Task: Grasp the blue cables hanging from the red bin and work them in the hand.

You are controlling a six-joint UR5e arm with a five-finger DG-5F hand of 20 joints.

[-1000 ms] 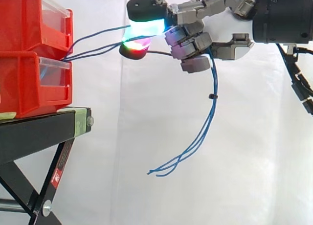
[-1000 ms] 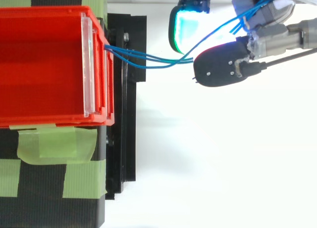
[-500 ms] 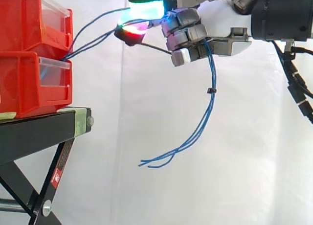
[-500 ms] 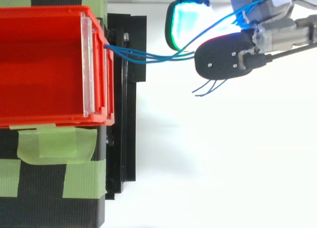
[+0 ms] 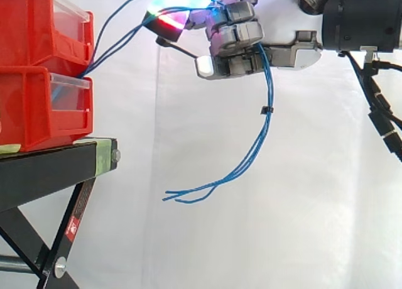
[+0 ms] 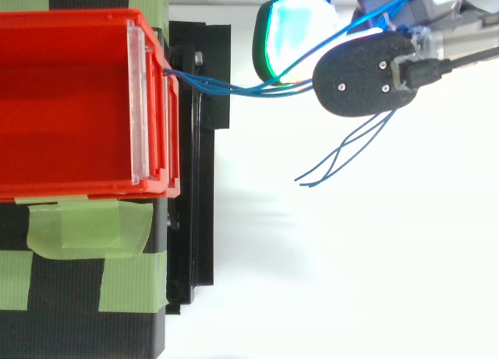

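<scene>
Red bin (image 5: pixel 28 31) sits steady on black stand (image 5: pixel 44 166). Hand (image 5: pixel 235 34) has climbed toward frame top over last second, curled tight round blue cables (image 5: pixel 266 110). You see strands from bin slope up steeper, loose tails swing toward stand. Grasp looks secure, working underway. Upper fingertips cut off at top edge; contact inside curled fingers hidden from you.

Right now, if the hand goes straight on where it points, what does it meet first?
Probably the upper red bin: the hand points left at its front, and only the blue cables it holds span the gap.
</scene>
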